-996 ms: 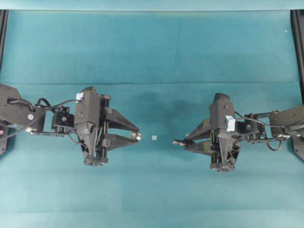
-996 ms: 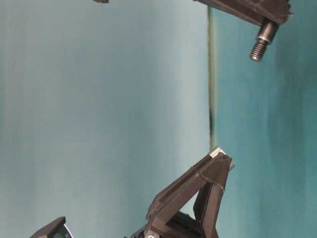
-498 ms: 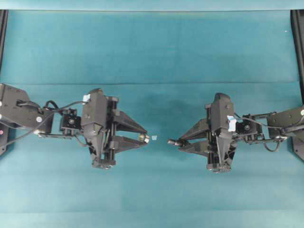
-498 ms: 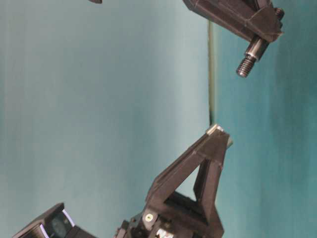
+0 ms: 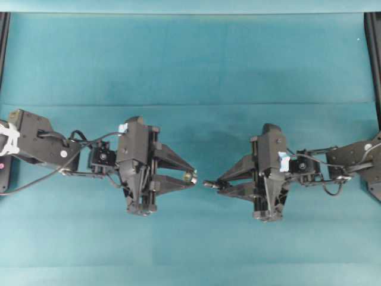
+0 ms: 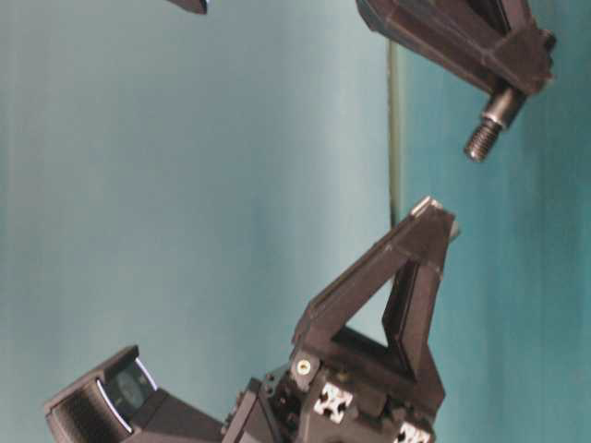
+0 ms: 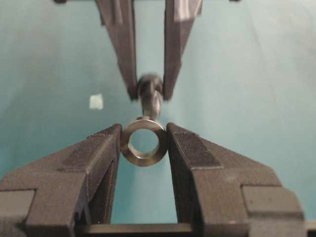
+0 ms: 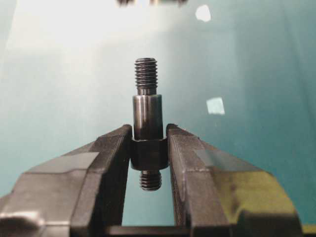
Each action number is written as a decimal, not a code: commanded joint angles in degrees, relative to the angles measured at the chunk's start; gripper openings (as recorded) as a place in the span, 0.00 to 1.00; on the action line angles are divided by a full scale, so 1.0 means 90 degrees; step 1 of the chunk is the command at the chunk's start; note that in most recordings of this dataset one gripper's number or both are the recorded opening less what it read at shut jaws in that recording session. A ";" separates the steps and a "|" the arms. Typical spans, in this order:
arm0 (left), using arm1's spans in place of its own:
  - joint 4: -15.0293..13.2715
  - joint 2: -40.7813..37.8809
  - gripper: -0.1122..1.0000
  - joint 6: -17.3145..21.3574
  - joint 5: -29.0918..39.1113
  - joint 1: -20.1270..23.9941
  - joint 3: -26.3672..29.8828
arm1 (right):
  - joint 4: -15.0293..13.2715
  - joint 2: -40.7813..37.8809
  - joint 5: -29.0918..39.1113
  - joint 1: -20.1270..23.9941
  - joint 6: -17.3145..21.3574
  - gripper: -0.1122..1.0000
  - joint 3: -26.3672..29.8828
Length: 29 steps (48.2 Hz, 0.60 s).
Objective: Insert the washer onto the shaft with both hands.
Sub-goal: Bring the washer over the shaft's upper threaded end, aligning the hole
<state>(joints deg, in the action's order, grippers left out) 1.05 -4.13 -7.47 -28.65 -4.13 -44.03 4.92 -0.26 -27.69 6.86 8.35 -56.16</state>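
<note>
A: How much room is there around the two arms?

B: Plenty. The teal bench (image 5: 190, 59) lies bare toward its far edge and along the near side, with a dark rail at each side edge. Both arms meet near the middle, tips pointing at each other across a narrow gap.

A: What is the left end effector (image 5: 191, 177) doing?

B: Its fingers are clamped on the washer (image 7: 143, 143), one on each side of the ring, with the hole facing outward toward the other arm.

A: And the right end effector (image 5: 218, 184)?

B: Clamped on the shaft (image 8: 147, 126), gripping its thick collar. The threaded narrow end sticks out past the fingertips toward the washer.

A: Do the two parts touch?

B: In the overhead view they look just apart. From the left wrist camera the shaft tip sits right behind the ring, so I cannot tell for certain.

A: Any containers?

B: I see none.

A: Anything else nearby?

B: A small pale scrap (image 7: 96, 101) lies flat on the bench, beside the line between the two tips rather than in it.
</note>
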 commanded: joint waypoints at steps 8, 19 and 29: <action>0.0020 -0.0039 0.42 -0.0010 -0.0068 -0.0059 0.0166 | 0.0010 -0.0059 -0.0313 0.0020 0.0059 0.09 0.0117; 0.0020 -0.0049 0.42 -0.0010 -0.0068 -0.0068 0.0166 | 0.0020 -0.0068 -0.0430 0.0020 0.0059 0.09 0.0117; 0.0020 -0.0098 0.42 -0.0020 -0.0059 -0.0068 0.0195 | 0.0029 -0.0068 -0.0537 0.0020 0.0059 0.09 0.0117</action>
<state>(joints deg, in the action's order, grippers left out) 1.14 -5.27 -7.56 -28.65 -4.48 -43.24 5.01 -1.23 -31.55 6.86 8.35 -55.90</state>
